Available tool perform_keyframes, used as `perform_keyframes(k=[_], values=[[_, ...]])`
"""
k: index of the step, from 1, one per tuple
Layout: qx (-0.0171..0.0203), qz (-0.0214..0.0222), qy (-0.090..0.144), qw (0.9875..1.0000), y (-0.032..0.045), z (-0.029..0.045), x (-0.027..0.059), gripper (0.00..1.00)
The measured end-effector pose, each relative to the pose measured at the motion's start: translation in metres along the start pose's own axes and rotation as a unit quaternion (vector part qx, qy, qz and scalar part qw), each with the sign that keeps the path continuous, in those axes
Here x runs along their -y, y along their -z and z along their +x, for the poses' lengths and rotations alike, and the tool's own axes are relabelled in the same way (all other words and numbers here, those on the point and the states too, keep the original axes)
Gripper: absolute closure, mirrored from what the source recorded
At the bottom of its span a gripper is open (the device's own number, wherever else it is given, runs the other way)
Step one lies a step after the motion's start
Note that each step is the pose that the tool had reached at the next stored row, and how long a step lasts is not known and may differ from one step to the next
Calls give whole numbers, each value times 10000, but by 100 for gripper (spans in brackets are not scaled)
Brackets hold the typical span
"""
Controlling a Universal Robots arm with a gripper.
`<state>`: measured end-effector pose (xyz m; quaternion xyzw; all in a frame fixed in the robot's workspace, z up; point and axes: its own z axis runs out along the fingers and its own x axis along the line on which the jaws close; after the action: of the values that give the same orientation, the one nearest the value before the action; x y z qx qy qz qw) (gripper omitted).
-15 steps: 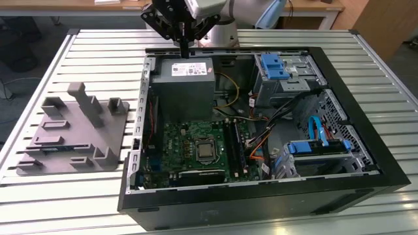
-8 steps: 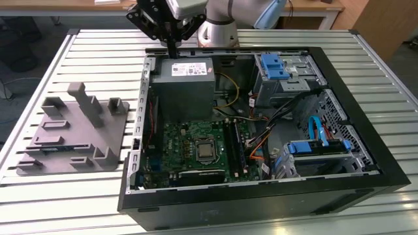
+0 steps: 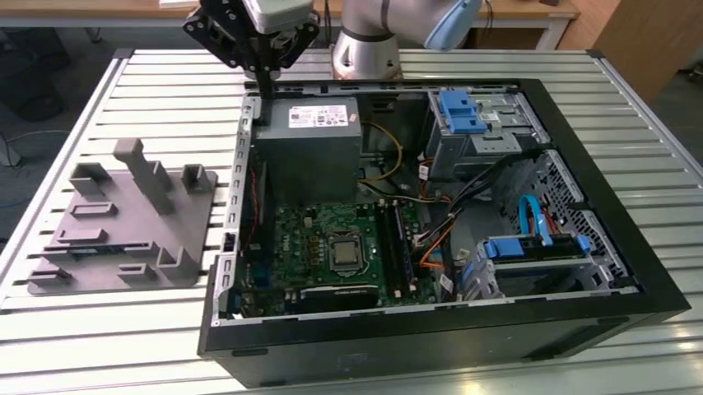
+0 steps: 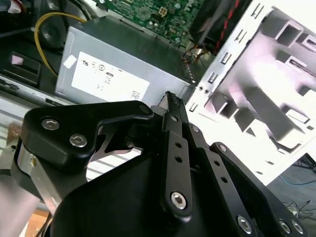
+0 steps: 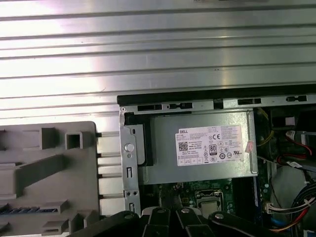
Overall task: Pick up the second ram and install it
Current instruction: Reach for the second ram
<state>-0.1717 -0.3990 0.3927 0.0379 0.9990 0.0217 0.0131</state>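
The gripper is hovering over the far corner of the computer case, beside the power supply. Its jaws are looking pressed together and empty. The second ram is standing on its long edge in the grey block on the tabletop, off toward the exterior view's left and nearer that camera, with its long axis running across the view.

A Universal Robots arm with silver-grey joint housings and a pale blue cap carries a matt black tool. In the second wrist view, its flat linked bars are pinned with silver socket-head screws.
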Motion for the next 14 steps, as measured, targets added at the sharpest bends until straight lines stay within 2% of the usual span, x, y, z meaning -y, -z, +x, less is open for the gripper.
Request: perform_keyframes(k=[14], values=[[0,0,1,10000,0,419,32,90]])
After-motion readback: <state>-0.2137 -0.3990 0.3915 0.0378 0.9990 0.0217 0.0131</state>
